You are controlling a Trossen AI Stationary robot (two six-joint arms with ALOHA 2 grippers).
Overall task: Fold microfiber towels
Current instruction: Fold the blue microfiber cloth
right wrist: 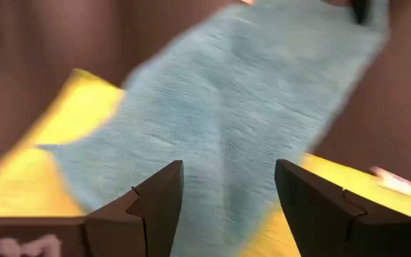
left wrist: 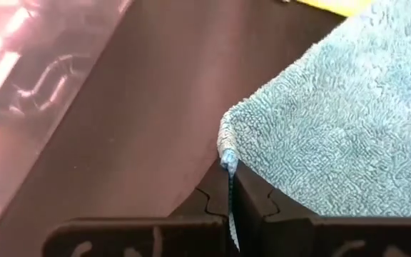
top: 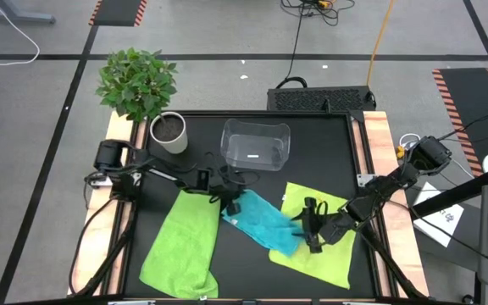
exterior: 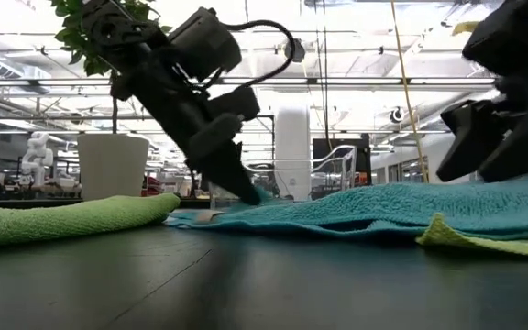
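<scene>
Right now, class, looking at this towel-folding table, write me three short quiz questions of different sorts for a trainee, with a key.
1. True or false: the left gripper is shut on a corner of the turquoise towel.
2. Multiple choice: the right gripper is (a) shut on a green towel, (b) open over the turquoise towel, (c) inside the clear bin.
3. Short answer: what does the turquoise towel partly lie on, on the right arm's side?

Key
1. True: the fingers pinch its edge.
2. b: its jaws stand apart, nothing between them.
3. The right lime-green towel; the other lime-green towel lies on the left arm's side.
</scene>
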